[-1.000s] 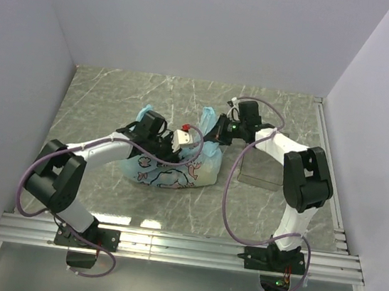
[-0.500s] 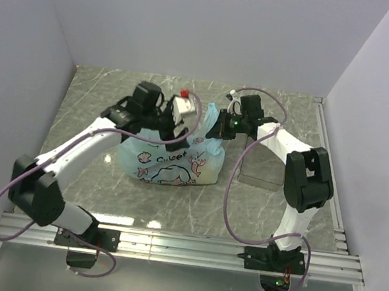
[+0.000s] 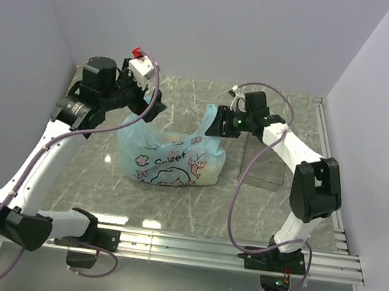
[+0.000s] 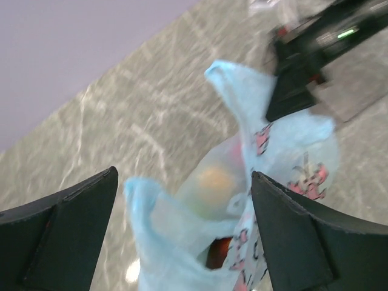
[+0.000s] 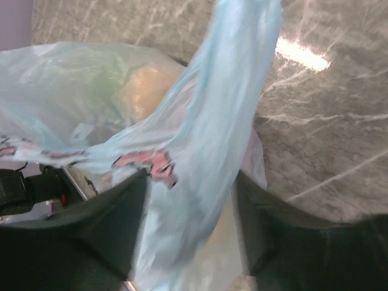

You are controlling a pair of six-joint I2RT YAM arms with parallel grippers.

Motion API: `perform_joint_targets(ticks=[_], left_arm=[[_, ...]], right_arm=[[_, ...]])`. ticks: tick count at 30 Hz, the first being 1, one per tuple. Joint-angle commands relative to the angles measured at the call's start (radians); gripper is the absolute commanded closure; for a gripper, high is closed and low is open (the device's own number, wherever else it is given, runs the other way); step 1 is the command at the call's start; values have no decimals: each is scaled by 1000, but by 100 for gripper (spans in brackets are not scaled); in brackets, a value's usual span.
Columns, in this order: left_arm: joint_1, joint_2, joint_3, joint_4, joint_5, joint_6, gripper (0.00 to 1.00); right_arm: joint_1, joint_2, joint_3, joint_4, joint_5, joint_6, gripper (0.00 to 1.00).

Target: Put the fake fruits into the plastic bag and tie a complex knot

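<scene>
The plastic bag [image 3: 171,160] stands on the table's middle, light blue with a pink cartoon print. The fake fruits show through it: a yellow-orange one [image 4: 213,180], a red one [image 4: 222,252] and a green one [image 5: 103,91]. My left gripper [image 3: 142,98] hangs high over the far left, open wide and empty, with the bag [image 4: 182,242] well below its fingers [image 4: 285,236]. My right gripper [image 3: 216,122] is at the bag's right handle [image 3: 207,122]. Its jaws stand apart, and the handle strip [image 5: 212,151] runs loosely between them, against the left finger [image 5: 103,230].
A clear rectangular tray [image 3: 263,170] lies on the marble table just right of the bag, under my right forearm. White walls close in the back and both sides. A metal rail [image 3: 181,244] runs along the near edge.
My left gripper let go of the bag, opened wide and rose up and back to the far left. The right jaws opened around the handle. The bag now stands taller.
</scene>
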Motion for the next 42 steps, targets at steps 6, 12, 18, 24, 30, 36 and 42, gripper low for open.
perform_joint_targets(ticks=[6,12,18,24,30,36,42], left_arm=[[114,89,120,-118,-26,-26,3],[117,176,162,-161,6,5,14],[117,211,168,-206,32,-6,22],[117,219,139,-200,55,-42,64],[117,190,110,-146,123,-147,100],[117,152,52,-100,138,-237,100],[117,113,18,-28,131,-305,100]], right_arm=[[7,-190,33,-52,81,-90,16],[10,-287,42,-32,88,-144,14],[103,-267,161,-3,60,-181,9],[220,-206,162,215,69,-126,5],[290,-136,33,716,86,138,3],[338,-44,7,974,98,281,2],[373,10,-18,1051,80,281,1]])
